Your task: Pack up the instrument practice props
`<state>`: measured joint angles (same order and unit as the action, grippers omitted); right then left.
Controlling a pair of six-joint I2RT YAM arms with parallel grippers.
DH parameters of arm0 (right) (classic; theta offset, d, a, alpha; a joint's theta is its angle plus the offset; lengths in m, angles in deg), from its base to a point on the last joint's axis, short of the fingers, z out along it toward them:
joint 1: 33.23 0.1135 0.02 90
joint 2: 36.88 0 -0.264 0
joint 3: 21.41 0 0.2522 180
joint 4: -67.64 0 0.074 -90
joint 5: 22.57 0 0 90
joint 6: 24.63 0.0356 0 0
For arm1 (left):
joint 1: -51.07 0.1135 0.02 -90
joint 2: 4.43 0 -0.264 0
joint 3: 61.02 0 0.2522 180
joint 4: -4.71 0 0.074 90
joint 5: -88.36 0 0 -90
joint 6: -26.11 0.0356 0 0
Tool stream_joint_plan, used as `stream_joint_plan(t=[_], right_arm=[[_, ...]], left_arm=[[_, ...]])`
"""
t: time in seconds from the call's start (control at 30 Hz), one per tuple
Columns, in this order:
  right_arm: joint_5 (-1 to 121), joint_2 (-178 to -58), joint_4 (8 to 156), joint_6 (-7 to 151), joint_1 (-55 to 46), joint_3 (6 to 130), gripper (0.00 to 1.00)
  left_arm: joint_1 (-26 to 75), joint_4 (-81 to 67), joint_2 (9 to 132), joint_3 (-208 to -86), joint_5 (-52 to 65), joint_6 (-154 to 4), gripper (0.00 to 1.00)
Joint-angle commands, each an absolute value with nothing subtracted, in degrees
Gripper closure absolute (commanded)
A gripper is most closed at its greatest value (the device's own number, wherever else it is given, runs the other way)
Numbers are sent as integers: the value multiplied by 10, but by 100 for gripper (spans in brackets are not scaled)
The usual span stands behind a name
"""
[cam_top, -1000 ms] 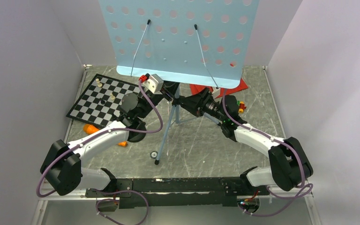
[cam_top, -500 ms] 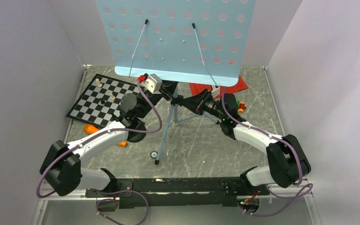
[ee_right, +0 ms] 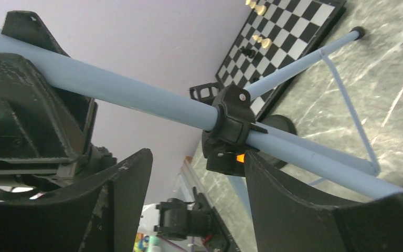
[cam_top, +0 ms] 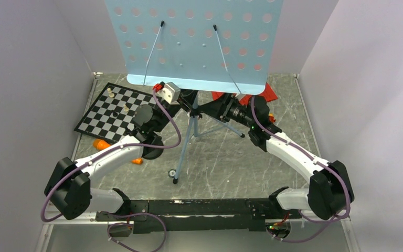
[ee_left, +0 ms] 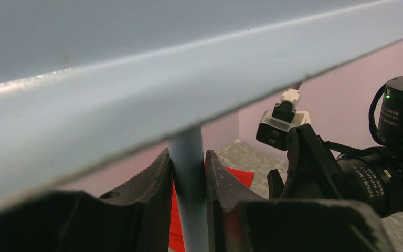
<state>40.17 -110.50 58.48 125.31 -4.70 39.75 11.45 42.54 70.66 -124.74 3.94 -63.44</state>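
Note:
The light-blue music stand's perforated desk [cam_top: 194, 42] fills the top of the overhead view, and its tripod legs [cam_top: 184, 149] stand on the table. My left gripper [cam_top: 190, 103] is shut on the stand's pole [ee_left: 189, 178] just under the desk [ee_left: 136, 94]; in the left wrist view both jaws of the left gripper [ee_left: 188, 160] press the tube. My right gripper [ee_right: 197, 163] is open below the pole [ee_right: 136, 94], one fingertip [ee_right: 254, 160] beside the black clamp collar [ee_right: 231, 131]. Red music sheets [cam_top: 269, 95] lie behind the stand. An orange microphone [cam_top: 102, 144] lies by my left arm.
A chessboard [cam_top: 113, 113] with a few pieces lies at the back left. A small multicoloured toy car [cam_top: 271, 117] peeks out behind my right arm. A small round object [cam_top: 172, 172] rests near the stand's front foot. Walls close in on three sides.
My right gripper shut and opened again, and its arm shifted toward the back. The stand's desk moved slightly left and back. My left gripper kept its hold on the pole.

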Motion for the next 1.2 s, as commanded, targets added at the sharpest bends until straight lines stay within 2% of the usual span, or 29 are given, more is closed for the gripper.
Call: stream_joint_plan(t=[0.0,0.1,0.23,0.5,0.6,0.67,0.7,0.87,1.17], right_arm=[[426,-1098,636,1179,-33,437,33],[465,-1100,694,1095,-5,470,41],[519,-1101,736,1001,34,492,45],[569,-1106,753,927,54,495,61],[599,-1094,731,886,65,473,75],[628,-1080,680,833,84,443,93],[644,-1073,656,801,94,423,99],[780,-1065,578,573,158,366,100],[929,-1076,487,259,265,334,100]], left_arm=[[112,384,705,-1244,53,-603,100],[110,379,706,-1247,51,-602,100],[107,371,707,-1249,50,-603,100],[102,360,710,-1253,47,-600,100],[100,359,711,-1255,47,-601,100],[100,359,714,-1256,45,-604,100],[100,359,716,-1256,45,-606,100],[99,354,721,-1261,41,-615,100],[97,339,725,-1265,33,-612,100]])
